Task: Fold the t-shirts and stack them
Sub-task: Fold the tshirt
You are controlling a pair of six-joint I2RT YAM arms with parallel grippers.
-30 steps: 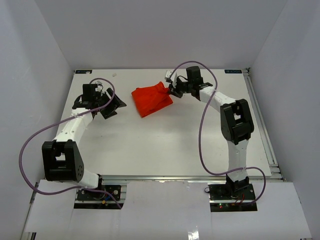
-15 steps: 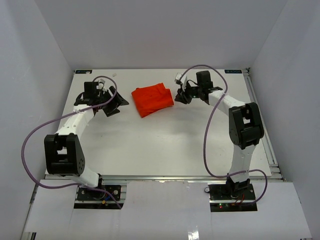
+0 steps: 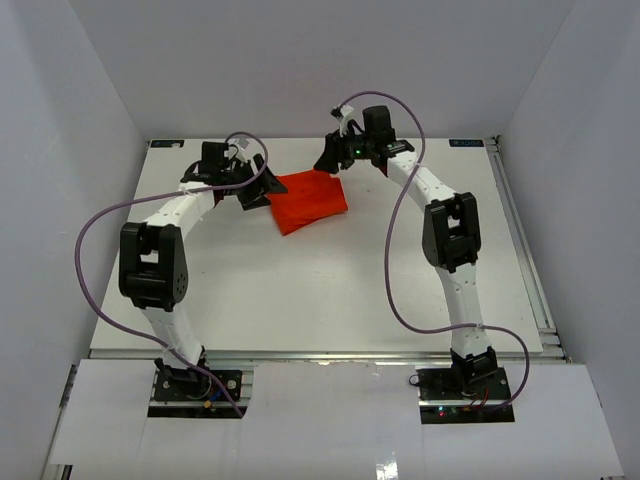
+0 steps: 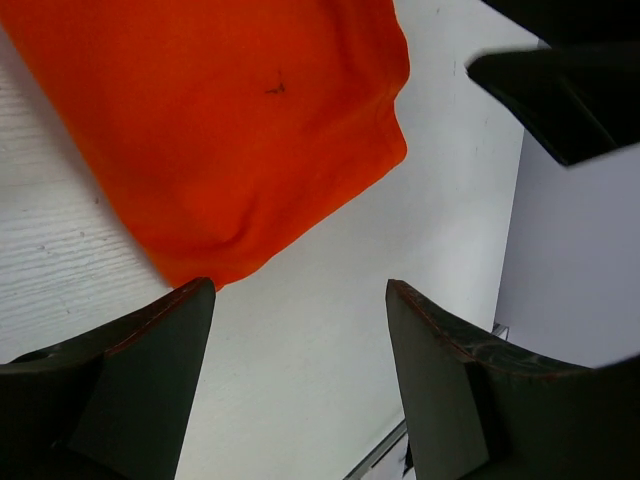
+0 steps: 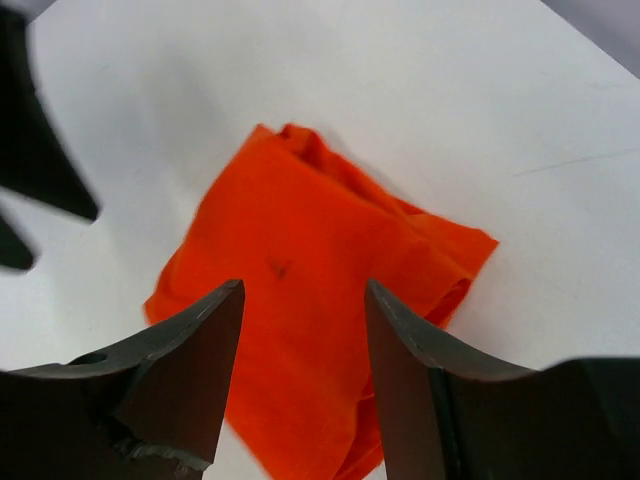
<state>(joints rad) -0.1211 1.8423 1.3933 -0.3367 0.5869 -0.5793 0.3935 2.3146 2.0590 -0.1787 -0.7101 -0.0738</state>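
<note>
Far back, left arm (image 3: 178, 207) and right arm (image 3: 414, 184) extended beside t-shirt (image 3: 308, 200) — jaws apart, empty

The t-shirt (image 3: 308, 200) is plain orange-red with one tiny dark mark; the table (image 3: 330, 290) is white, the cables (image 3: 388, 275) are purple.

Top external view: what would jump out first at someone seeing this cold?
The bright orange-red t-shirt, folded small, lies at the far middle of the white table. Flanking it, the left pincer stands open at its left edge and the right pincer open over its far corner, neither holding it.
</note>
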